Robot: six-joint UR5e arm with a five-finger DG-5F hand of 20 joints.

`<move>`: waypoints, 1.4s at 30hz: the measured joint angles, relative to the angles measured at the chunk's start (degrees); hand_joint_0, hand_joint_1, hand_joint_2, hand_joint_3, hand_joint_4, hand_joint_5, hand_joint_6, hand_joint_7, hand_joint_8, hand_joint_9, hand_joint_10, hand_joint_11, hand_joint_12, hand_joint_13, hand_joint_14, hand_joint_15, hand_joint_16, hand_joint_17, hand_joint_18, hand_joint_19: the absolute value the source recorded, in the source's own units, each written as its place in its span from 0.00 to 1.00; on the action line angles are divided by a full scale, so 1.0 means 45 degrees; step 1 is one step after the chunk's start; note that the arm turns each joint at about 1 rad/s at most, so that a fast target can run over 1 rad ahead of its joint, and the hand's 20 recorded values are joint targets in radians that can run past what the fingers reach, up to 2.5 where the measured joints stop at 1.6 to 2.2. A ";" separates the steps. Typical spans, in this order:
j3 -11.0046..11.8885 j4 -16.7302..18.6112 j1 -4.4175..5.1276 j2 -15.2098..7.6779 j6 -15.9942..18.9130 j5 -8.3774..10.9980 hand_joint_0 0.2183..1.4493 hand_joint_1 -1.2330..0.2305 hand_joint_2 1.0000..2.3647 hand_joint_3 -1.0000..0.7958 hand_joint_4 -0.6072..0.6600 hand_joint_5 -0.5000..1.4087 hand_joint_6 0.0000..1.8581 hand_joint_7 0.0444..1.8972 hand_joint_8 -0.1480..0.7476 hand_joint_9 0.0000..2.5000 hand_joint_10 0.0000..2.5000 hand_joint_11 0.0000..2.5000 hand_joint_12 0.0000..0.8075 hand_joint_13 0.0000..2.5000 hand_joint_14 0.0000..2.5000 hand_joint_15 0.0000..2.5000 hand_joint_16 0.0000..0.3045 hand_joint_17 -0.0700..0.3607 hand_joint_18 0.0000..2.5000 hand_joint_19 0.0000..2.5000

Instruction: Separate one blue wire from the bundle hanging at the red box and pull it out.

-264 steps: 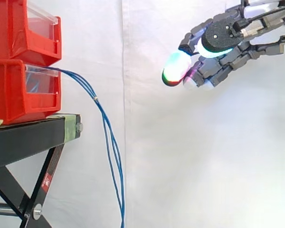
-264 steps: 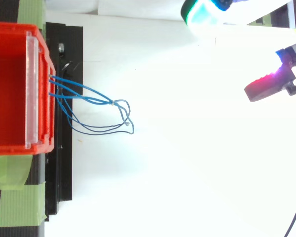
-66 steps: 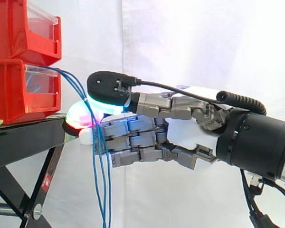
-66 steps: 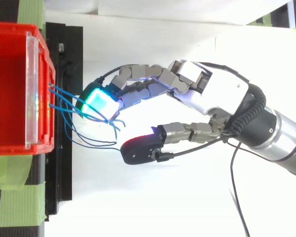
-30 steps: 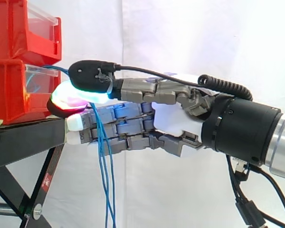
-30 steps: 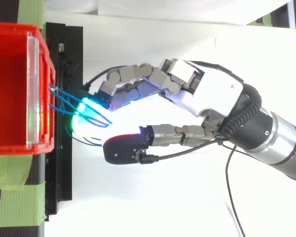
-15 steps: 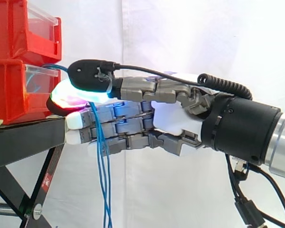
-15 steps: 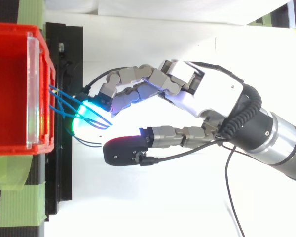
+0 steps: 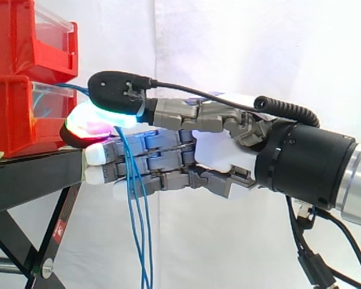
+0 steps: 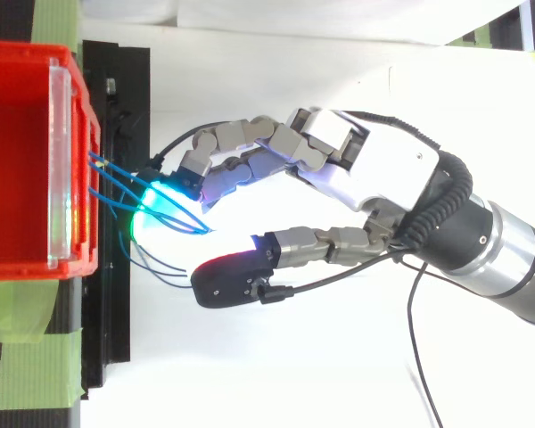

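Several thin blue wires (image 9: 137, 223) come out of the lower red bin (image 9: 18, 114) and hang down past the stand's edge. From the right, my hand (image 9: 216, 147) reaches to the bin front with its fingers nearly straight. The wires run down across the front of those fingers. In the top view the green-glowing fingertip (image 10: 156, 214) rests among the wires (image 10: 116, 183) just off the bin (image 10: 18, 152). The thumb (image 10: 227, 278) stands apart from the fingers, with a loop of wire in the gap. Nothing is pinched.
A second red bin (image 9: 30, 36) is stacked on the lower one. Both sit on a black stand (image 9: 30, 174) with crossed legs, its top marked with green tape (image 10: 27, 357). A white curtain hangs behind.
The hand came from the upper right to the wires at the bin. In the last half second the thumb swung slightly away from the fingers and the hanging wires shifted a little right.
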 measured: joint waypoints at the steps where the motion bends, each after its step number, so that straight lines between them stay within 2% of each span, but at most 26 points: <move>1: 0.0000 -0.0004 -0.0007 0.0002 0.0002 -0.0004 0.28 0.37 0.01 0.37 0.63 0.16 0.45 0.46 0.55 0.33 0.01 0.28 0.51 0.31 0.01 0.21 0.17 0.44 0.30 0.22; 16: 0.0000 -0.0048 -0.0047 -0.0001 0.0006 -0.0044 0.28 0.40 0.01 0.36 0.64 0.16 0.45 0.46 0.56 0.33 0.01 0.27 0.51 0.31 0.01 0.21 0.17 0.44 0.30 0.22; 26: 0.0000 -0.0267 -0.0146 0.0000 -0.0046 -0.0680 0.28 0.40 0.01 0.36 0.64 0.16 0.44 0.46 0.56 0.33 0.01 0.27 0.51 0.31 0.01 0.21 0.17 0.44 0.31 0.22; 42: -0.0003 -0.0846 -0.0357 0.0000 -0.0056 -0.0767 0.28 0.40 0.01 0.35 0.64 0.16 0.43 0.47 0.56 0.33 0.01 0.28 0.51 0.31 0.01 0.21 0.17 0.44 0.31 0.22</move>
